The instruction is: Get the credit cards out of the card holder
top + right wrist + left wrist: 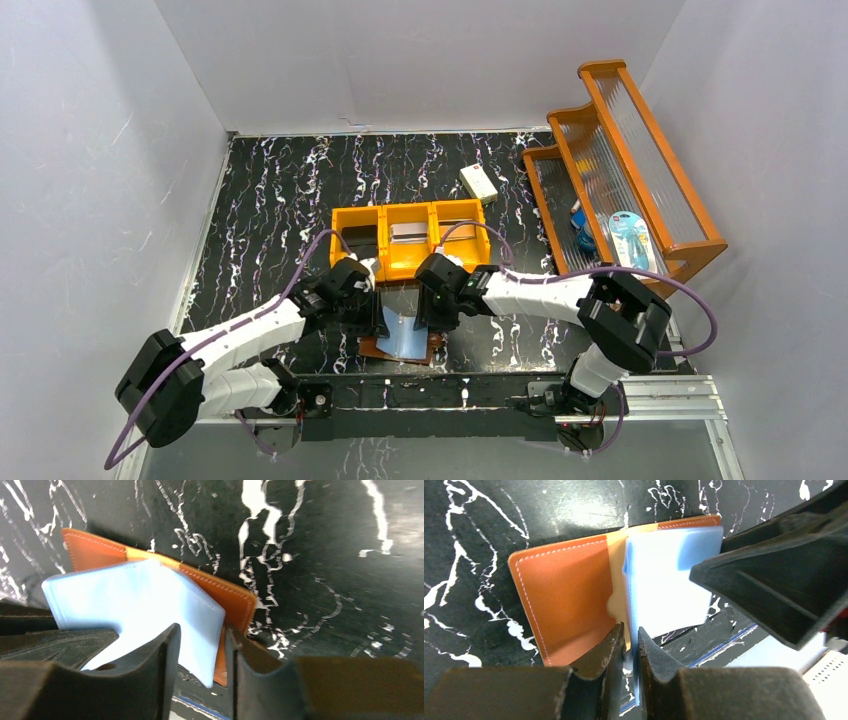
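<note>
The card holder (402, 345) lies open on the table between the arms, brown leather (566, 600) with pale blue-grey inner leaves (669, 580). My left gripper (633, 642) is shut on the near edge of one pale blue leaf. My right gripper (202, 647) has its jaws apart, straddling the far side of the card holder (235, 602), with a blue leaf (140, 600) and the brown cover edge between them. A black credit card (360, 241) and a grey credit card (408, 232) lie in the orange tray. No card shows inside the card holder.
The orange three-compartment tray (410, 262) stands just behind the grippers. A cream-white box (478, 182) lies further back. An orange ribbed rack (625, 165) with small items stands at the right. White walls enclose the table.
</note>
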{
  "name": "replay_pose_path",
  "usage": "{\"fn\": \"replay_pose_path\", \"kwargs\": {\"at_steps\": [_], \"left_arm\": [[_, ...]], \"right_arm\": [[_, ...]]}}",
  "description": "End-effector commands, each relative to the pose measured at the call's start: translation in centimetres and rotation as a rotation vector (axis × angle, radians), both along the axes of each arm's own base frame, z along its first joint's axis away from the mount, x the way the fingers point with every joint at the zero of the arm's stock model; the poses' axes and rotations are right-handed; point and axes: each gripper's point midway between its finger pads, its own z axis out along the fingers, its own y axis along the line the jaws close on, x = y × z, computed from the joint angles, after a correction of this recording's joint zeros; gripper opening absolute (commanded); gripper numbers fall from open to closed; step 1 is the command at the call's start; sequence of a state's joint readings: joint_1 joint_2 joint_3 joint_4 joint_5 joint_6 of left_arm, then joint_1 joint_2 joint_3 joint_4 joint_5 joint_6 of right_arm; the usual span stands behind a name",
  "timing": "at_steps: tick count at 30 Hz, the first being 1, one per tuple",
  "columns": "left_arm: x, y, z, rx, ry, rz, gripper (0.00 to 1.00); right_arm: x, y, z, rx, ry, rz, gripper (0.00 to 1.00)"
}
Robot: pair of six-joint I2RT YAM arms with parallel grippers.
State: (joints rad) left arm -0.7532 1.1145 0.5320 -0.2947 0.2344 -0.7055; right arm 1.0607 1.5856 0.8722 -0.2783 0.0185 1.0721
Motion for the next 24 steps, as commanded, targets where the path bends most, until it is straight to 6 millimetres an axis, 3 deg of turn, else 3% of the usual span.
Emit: {"fn": "replay_pose_path", "kwargs": {"at_steps": [1, 3, 6, 7, 11, 14, 18, 21, 24], "left_arm": [[-0.3, 1.2, 0.4, 0.039, -0.006, 0.046, 0.14], [-0.1, 1.5, 0.8, 0.05, -0.016, 0.057, 0.18], [0.2, 2.2, 1.5, 0.089, -0.038, 0.064, 0.48], [0.4, 2.7, 1.7, 0.114, -0.051, 0.07, 0.53], [1.6, 4.2, 3.6, 0.187, -0.124, 0.113, 0.65], [2.3, 5.9, 4.0, 0.253, -0.16, 0.176, 0.69], [2.2, 7.0, 3.4, 0.294, -0.153, 0.235, 0.71], [1.7, 6.8, 2.4, 0.283, -0.12, 0.248, 0.71], [1.0, 5.9, 1.1, 0.244, -0.068, 0.235, 0.71]], "right_arm": [[2.2, -2.5, 2.3, -0.156, -0.117, -0.029, 0.5], [2.9, -3.3, 3.3, -0.19, -0.153, -0.05, 0.52], [3.2, -3.7, 4.3, -0.212, -0.179, -0.051, 0.51], [3.2, -3.6, 4.6, -0.203, -0.18, -0.045, 0.51], [2.2, -1.1, 5.6, -0.04, -0.162, 0.01, 0.5], [0.7, 2.0, 6.5, 0.164, -0.127, 0.082, 0.5], [-1.1, 4.7, 6.2, 0.329, -0.044, 0.133, 0.48], [-1.7, 5.2, 4.6, 0.319, 0.002, 0.146, 0.48], [-1.9, 3.8, 1.7, 0.195, 0.045, 0.122, 0.48]]}}
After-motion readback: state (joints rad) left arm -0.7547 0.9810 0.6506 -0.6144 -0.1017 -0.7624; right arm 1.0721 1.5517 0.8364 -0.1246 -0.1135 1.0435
